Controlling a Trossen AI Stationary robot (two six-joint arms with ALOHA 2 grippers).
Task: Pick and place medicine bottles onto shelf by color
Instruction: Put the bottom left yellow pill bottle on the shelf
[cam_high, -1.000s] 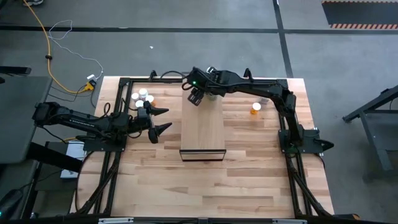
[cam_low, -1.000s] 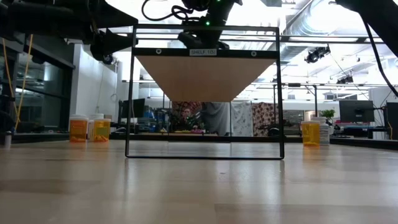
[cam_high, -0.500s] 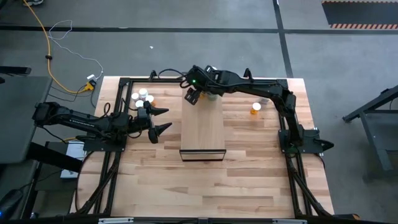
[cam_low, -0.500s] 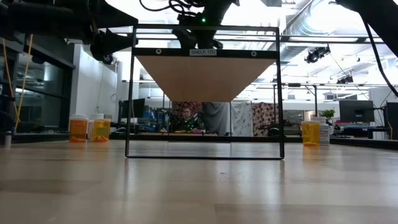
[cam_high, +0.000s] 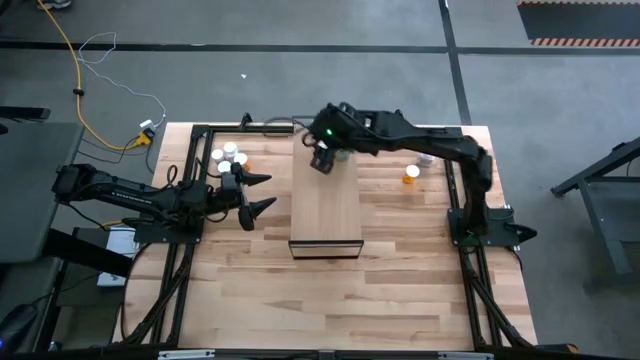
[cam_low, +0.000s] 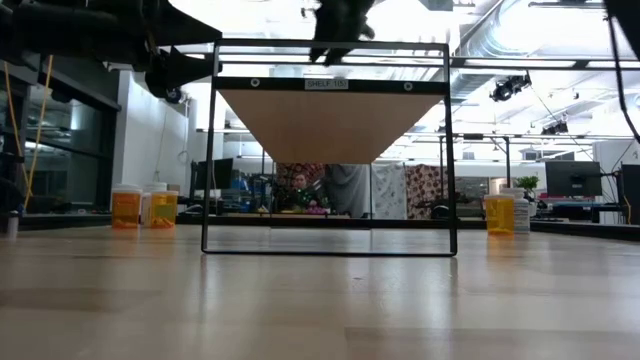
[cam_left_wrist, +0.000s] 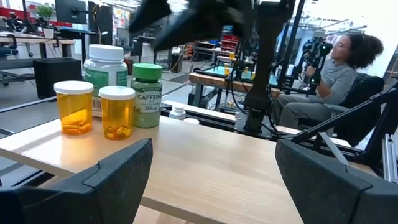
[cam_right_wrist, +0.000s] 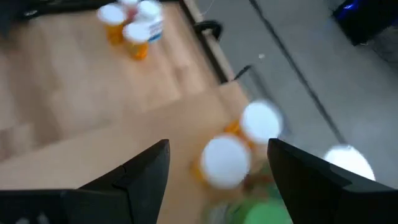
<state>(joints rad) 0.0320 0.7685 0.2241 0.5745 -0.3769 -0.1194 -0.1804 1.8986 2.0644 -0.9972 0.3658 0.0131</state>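
Four bottles (cam_left_wrist: 107, 86) cluster near the table's (cam_high: 400, 290) far left corner beside the wide-open left gripper (cam_high: 262, 191), while the empty right gripper (cam_high: 322, 163), fingers apart, hangs above the shelf's (cam_high: 325, 205) far end.

Both arms were built of dark, nearly black jointed links, the left arm (cam_high: 130, 197) and the right arm (cam_high: 430, 150) each rising from a black base bolted to a dark tubular frame along the table's sides, with black cables looping near the frame's far corners. A small green light glowed on the right arm's wrist housing (cam_high: 326, 131). The left gripper (cam_left_wrist: 211, 180) ended in two broad, matte black, wedge-shaped fingers, and the right gripper (cam_right_wrist: 217, 180) showed the same dark angular fingers.
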